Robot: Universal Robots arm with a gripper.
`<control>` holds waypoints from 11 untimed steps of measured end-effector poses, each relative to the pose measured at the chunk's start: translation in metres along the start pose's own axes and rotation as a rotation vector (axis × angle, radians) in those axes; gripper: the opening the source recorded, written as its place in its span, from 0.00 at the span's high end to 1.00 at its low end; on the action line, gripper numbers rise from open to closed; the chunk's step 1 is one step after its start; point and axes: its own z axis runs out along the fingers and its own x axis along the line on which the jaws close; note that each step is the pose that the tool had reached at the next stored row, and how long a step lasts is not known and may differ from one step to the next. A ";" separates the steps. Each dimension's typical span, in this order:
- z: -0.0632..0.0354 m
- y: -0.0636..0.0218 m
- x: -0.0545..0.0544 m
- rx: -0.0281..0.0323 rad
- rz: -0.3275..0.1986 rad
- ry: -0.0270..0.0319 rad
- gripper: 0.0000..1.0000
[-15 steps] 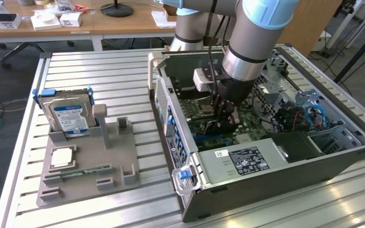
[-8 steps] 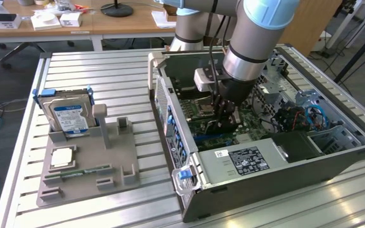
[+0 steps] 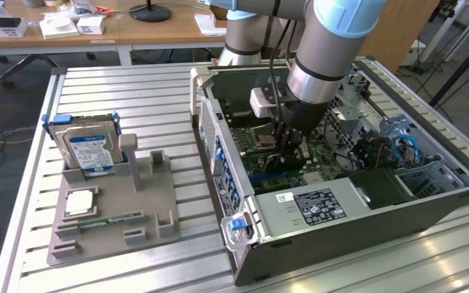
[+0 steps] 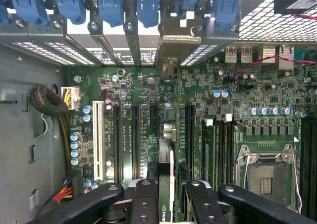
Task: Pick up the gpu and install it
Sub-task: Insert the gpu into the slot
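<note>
gripper [image 4: 167, 187]: black fingers closed on the gpu [image 4: 165, 159]
gpu: edge-on, mid-frame, above the expansion slots [image 4: 134, 140]
motherboard [image 4: 237, 120]: green, with an open CPU socket [image 4: 267, 178]

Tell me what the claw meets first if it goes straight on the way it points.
Likely the black expansion slots on the motherboard, touched first by the gpu that the claw grips; depth is hard to judge.

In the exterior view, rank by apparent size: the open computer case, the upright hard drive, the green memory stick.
1. Open dark-grey metal computer case
2. Silver hard drive with blue-white label
3. Slim green memory stick
No close calls.
</note>
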 end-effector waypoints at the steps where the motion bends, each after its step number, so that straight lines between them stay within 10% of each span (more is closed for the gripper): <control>1: 0.0000 -0.0002 0.000 0.0000 0.000 0.0000 0.74; 11: 0.0000 -0.0007 -0.001 -0.0003 -0.006 0.0002 0.74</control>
